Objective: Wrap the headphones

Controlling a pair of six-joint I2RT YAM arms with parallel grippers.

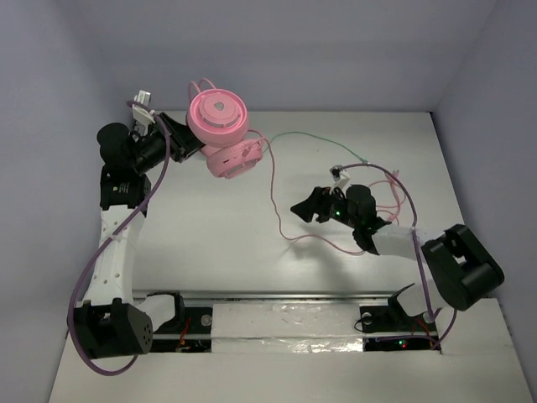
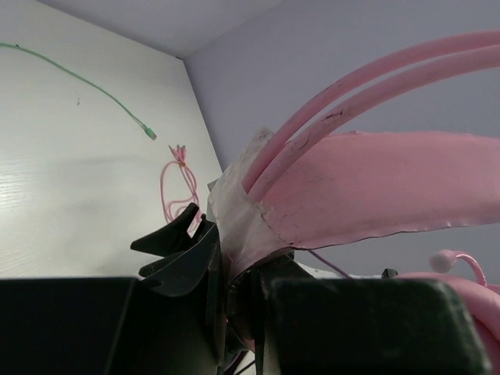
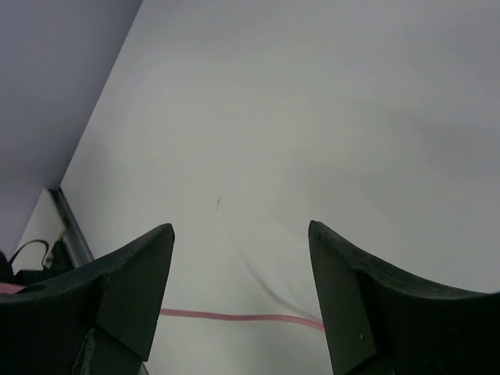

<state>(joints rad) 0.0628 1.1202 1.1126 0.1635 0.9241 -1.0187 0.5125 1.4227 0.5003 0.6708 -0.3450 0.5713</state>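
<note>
A white table [image 1: 210, 252] is seen from above, closed in by pale grey walls at 9, 12 and 3 o'clock, with the arm bases along its 6 o'clock edge. Bare surface is left across the middle and towards 7 o'clock.

The pink headphones [image 1: 220, 126] are held off the table at about 11 o'clock, close to the back wall. The left gripper [image 1: 189, 138] is closed tight on their headband, a grip confirmed from the left wrist, where the thin double band is seen running out of the jaws. One earcup is turned up towards the camera; the other is partly hidden beneath it.

The right gripper [image 1: 312, 206] is held low over the table just right of centre, towards 3 o'clock. Its fingers are spread wide and nothing is held between them. From its wrist, only table and the pink cable are seen through the gap.

The pink cable [image 1: 273, 197] is trailed from the headphones towards 5 o'clock, under the right gripper. Beyond that it is seen again towards 2 o'clock, and its end can be made out. A thin green cable [image 1: 306, 134] is laid at 1 o'clock.
</note>
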